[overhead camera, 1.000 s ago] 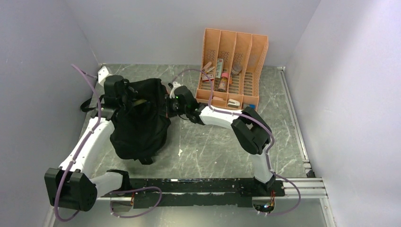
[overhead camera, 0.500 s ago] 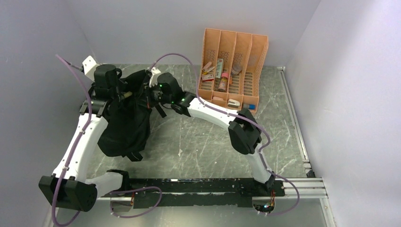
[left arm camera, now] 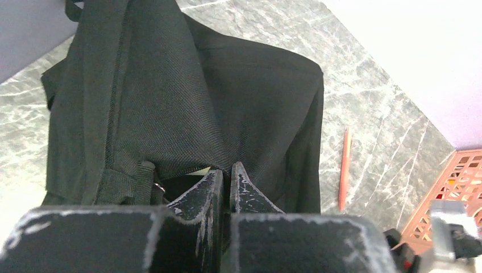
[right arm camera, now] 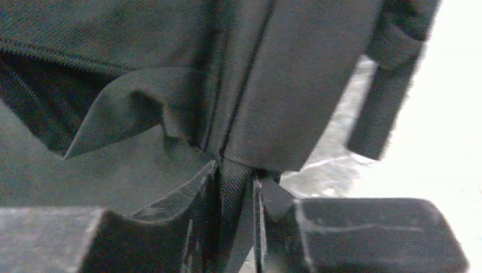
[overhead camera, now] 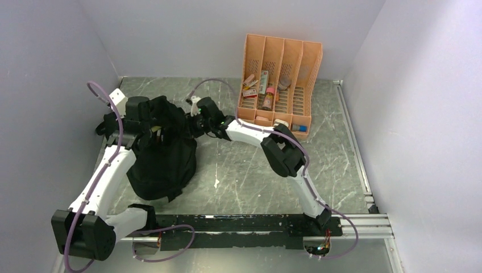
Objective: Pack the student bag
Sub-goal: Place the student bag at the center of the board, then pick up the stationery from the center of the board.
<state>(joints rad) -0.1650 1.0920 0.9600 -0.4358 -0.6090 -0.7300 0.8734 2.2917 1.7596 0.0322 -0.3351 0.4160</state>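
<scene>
1. My left end effector (left arm camera: pixel 225 173) was clamped closed on the top edge of the student bag (overhead camera: pixel 162 153).
2. The bag stood on the left side of the surface (overhead camera: pixel 256 176).
3. My right end effector (right arm camera: pixel 236 175) had a fold of the bag between barely parted jaws; I could not tell whether it gripped.

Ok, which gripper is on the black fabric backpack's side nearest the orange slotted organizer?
The right gripper, between the black fabric backpack and the orange slotted organizer; the left gripper is on its opposite side.
</scene>
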